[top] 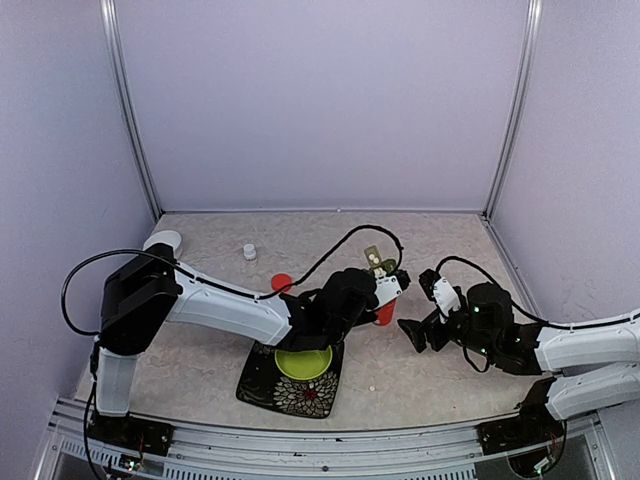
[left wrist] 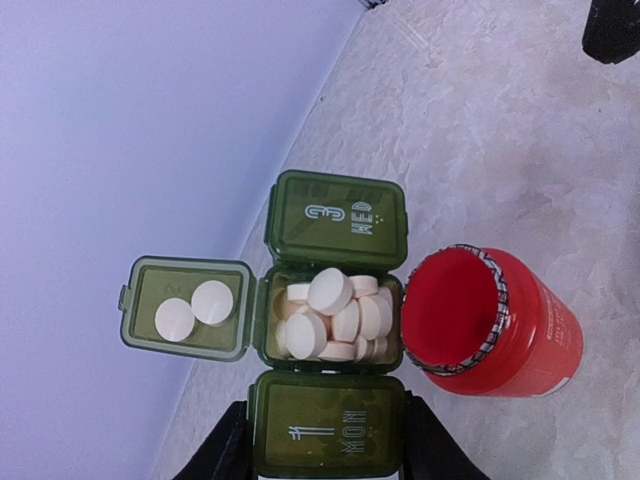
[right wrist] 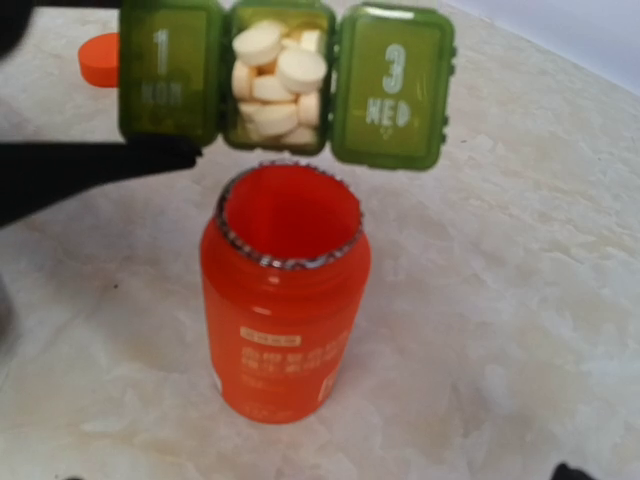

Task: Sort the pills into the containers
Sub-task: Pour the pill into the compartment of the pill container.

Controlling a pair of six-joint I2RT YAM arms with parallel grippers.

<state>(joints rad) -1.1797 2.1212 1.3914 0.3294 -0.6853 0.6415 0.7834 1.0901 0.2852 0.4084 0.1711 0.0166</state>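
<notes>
**Middle compartment heaped, two pills stray on its lid**

The dark green pillbox (left wrist: 330,420) is held off the counter (right wrist: 520,300), just beside and above the mouth of the orange bottle (right wrist: 283,320). I cannot tell whether the two touch. Its middle compartment stands open and is piled with white pills (left wrist: 325,315). Two more pills (left wrist: 193,310) lie on the flipped-out lid (left wrist: 150,280) rather than in the well. The compartments marked MON and WED are shut, and what they hold cannot be seen.

The left gripper (left wrist: 328,462) has its jaws clamped on the MON end of the box. The right gripper (top: 425,312) hangs near the bottle on the other side, jaws wide apart and holding nothing.

The bottle is uncapped, and its inside looks bare as far as the views reach. Its orange cap (top: 282,282) lies apart on the counter. A lime-green bowl (top: 303,362) sits on a dark patterned tray (top: 265,385) nearer the arms.

The filling looks largely done for one compartment. Left, by my reading: the two lid pills, closing that lid, and perhaps the shut compartments.
</notes>
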